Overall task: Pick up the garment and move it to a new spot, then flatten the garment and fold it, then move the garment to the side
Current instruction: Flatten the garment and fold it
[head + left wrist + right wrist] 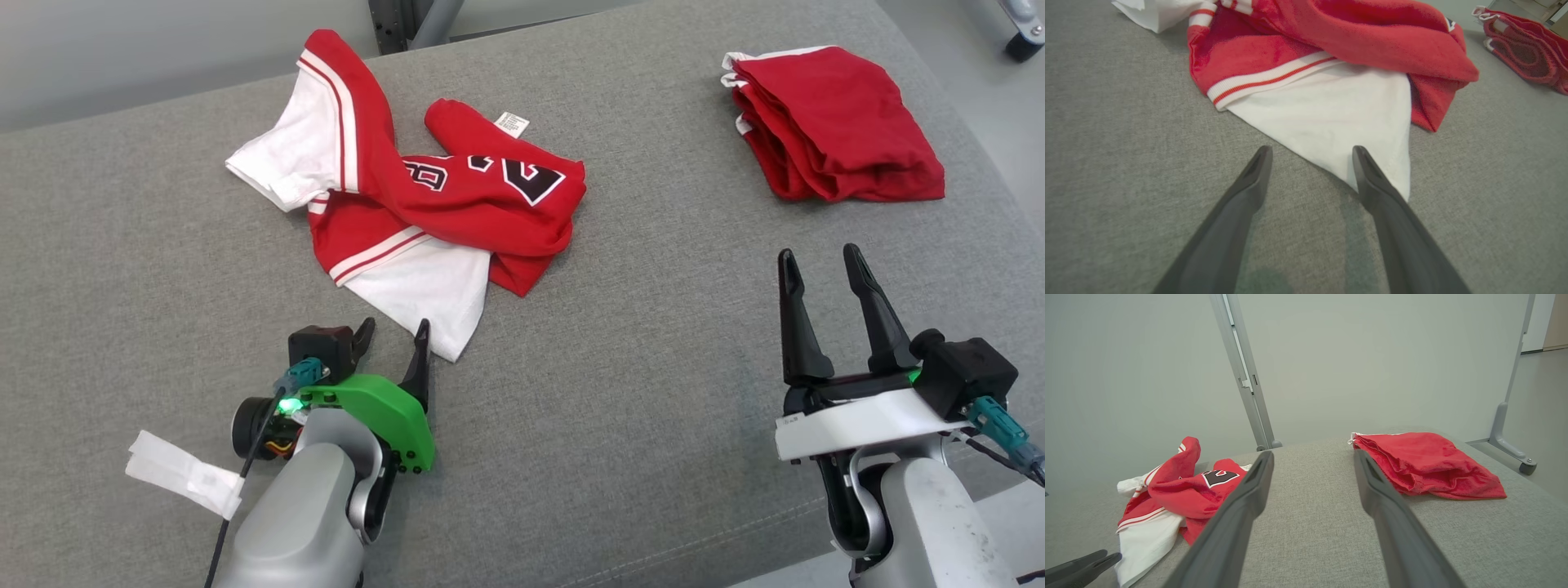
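The left jaws hovered at a white corner of the garment (441, 200).
Both pairs stood spread and empty, probably for the pick-up; the right jaws hung clear.

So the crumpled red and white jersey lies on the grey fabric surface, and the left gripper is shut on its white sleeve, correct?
Not quite: the left gripper is open, its fingers spread at the tip of the white sleeve, clamping nothing; the left wrist view shows it. The crumpled red and white jersey does lie on the grey fabric surface.
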Robot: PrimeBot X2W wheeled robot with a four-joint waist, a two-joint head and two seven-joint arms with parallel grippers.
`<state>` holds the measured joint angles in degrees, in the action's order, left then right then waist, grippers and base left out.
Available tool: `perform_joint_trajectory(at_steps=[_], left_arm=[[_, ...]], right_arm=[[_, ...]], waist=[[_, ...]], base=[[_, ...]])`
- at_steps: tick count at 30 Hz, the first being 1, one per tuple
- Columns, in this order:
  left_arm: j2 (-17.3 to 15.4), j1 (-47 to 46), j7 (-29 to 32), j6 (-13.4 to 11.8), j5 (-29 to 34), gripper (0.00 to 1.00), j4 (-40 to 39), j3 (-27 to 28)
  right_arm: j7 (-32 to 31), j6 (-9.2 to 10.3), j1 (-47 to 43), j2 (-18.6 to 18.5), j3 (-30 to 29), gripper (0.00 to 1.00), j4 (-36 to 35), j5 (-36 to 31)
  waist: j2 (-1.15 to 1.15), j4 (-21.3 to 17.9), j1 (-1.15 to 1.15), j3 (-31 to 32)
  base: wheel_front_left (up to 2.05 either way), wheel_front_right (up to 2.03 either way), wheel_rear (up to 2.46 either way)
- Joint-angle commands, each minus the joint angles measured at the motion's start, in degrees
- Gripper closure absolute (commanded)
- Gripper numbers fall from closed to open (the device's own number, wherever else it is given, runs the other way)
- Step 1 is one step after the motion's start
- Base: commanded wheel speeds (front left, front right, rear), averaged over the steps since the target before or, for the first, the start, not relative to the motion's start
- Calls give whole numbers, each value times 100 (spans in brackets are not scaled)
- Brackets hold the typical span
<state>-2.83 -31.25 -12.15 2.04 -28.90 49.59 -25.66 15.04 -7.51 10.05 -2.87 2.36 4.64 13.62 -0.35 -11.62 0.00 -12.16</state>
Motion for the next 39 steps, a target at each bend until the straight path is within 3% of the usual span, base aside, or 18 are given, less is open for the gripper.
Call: perform_joint_trajectory(at_steps=[1, 6, 8, 9, 11, 12, 23, 33, 39], left_arm=[[-18, 80, 37, -60, -138, 0, -56, -132], [-19, 50, 142, -195, -337, 0, -107, -488], [-19, 20, 187, -229, -401, 26, -92, -597], [-19, -2, 192, -261, -419, 53, -71, -648], [-18, -40, 163, -298, -456, 76, -21, -726], [-17, -61, 118, -317, -447, 100, -3, -759], [-141, -81, -306, -465, -401, 100, -394, -447], [-603, 761, -306, -810, 199, 100, -2860, 590], [-941, 1337, -306, -1042, 352, 100, -3821, 932]], right_arm=[[17, 5, -42, -5, -7, 0, -18, 30], [17, 5, 3, -5, 5, 0, -42, 52], [17, 5, 14, -5, 11, 0, -41, 71], [17, 5, 20, -5, 17, 0, -37, 75], [17, 5, 24, -6, 13, 0, -33, 85], [17, 5, 21, -6, 5, 0, -34, 84], [17, 5, -148, -5, -111, 0, 36, -23], [17, 5, -322, -7, -50, 0, 129, -70], [17, 5, -383, -7, -24, 0, 164, -68]], waist=[[35, -74, 0, -53], [35, -139, 0, -106], [35, -157, 0, -122], [35, -166, 0, -127], [35, -179, 0, -129], [35, -181, 0, -126], [35, 132, 0, 157], [35, 588, 0, 566], [35, 670, 0, 672]], base=[[0, 0, 0], [0, 0, 0], [0, 0, 0], [0, 0, 0], [0, 0, 0], [0, 0, 0], [0, 0, 0], [0, 0, 0], [0, 0, 0]])
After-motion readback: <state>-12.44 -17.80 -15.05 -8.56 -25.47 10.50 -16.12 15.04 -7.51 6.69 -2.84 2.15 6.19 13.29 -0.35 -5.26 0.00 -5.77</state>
